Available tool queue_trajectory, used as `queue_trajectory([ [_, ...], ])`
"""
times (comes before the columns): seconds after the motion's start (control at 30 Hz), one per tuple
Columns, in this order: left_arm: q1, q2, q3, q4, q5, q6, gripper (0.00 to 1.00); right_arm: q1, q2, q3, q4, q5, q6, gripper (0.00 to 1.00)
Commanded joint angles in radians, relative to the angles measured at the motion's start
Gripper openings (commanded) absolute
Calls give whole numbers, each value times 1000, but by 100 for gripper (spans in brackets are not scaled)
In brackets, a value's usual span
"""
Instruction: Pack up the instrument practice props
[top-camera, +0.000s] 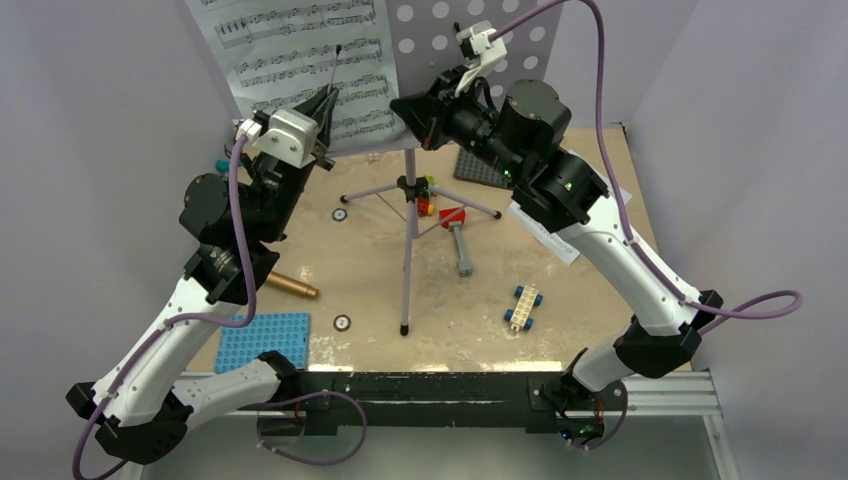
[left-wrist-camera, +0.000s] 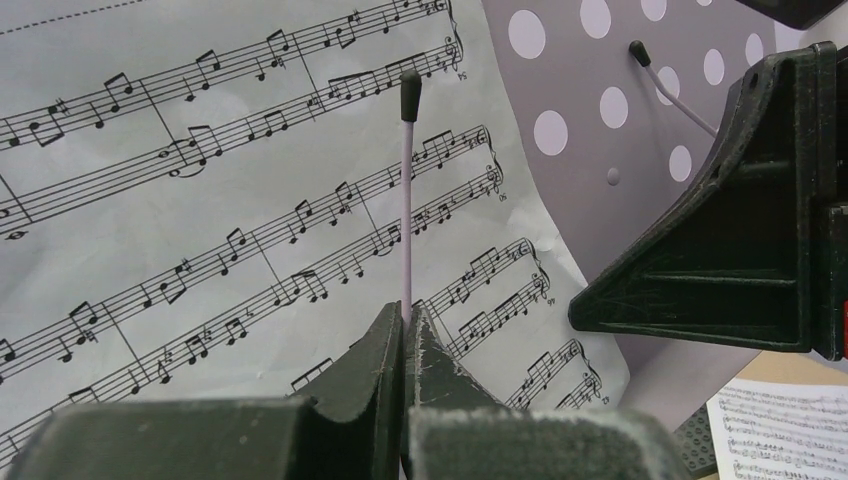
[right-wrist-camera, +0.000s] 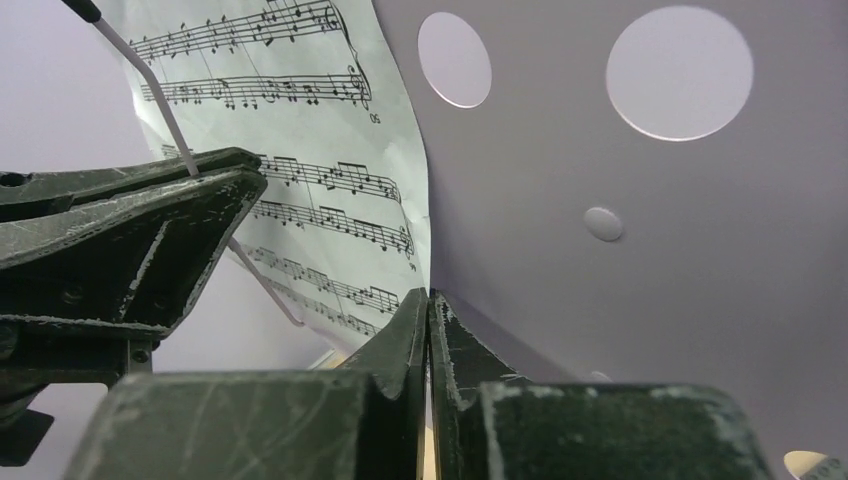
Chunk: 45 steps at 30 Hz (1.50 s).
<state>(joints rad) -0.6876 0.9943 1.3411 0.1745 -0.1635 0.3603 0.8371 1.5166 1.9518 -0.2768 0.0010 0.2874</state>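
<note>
The lavender music stand (top-camera: 407, 230) stands mid-table on its tripod. A white sheet-music page (top-camera: 300, 60) leans on its perforated desk (top-camera: 480, 40). My left gripper (top-camera: 328, 108) is shut on the stand's thin page-holder wire (left-wrist-camera: 408, 200), which runs up over the page (left-wrist-camera: 200, 200). My right gripper (top-camera: 408, 108) is shut at the page's lower right edge (right-wrist-camera: 400, 200), against the desk (right-wrist-camera: 650, 250); its tip shows in the left wrist view (left-wrist-camera: 590, 300). A second page (top-camera: 560, 240) lies on the table under the right arm. The gold microphone (top-camera: 292, 288) lies by the left arm. The black mic stand is not in view.
A red-headed toy hammer (top-camera: 456, 228), coloured bricks (top-camera: 427, 196) and a brick car (top-camera: 522, 306) lie around the tripod legs. There is a blue baseplate (top-camera: 262, 340) at the front left and a dark grey one (top-camera: 480, 168) at the back. Two small round discs (top-camera: 341, 214) lie on the table.
</note>
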Motion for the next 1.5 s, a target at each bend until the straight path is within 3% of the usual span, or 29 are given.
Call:
queue_trajectory([
  [0.0,-1,-24,-13,24,15,14,0,-1,-31,-10,38,-21,12,0],
  [0.33,-2,-35,-21,44,-4,10,0,-1,-159,-116,57,15,2,0],
  [0.97,-1,-15,-31,88,-62,21,6,-1,-612,-439,6,109,-52,0],
  [1.1,-1,3,-22,99,-83,19,23,-1,-698,-516,-4,123,-60,0],
  [1.23,-1,7,-14,109,-88,10,47,0,-738,-523,-58,100,-69,0],
  [1.47,-2,-33,0,81,-91,-39,69,-1,-834,-594,-116,-111,-127,0],
])
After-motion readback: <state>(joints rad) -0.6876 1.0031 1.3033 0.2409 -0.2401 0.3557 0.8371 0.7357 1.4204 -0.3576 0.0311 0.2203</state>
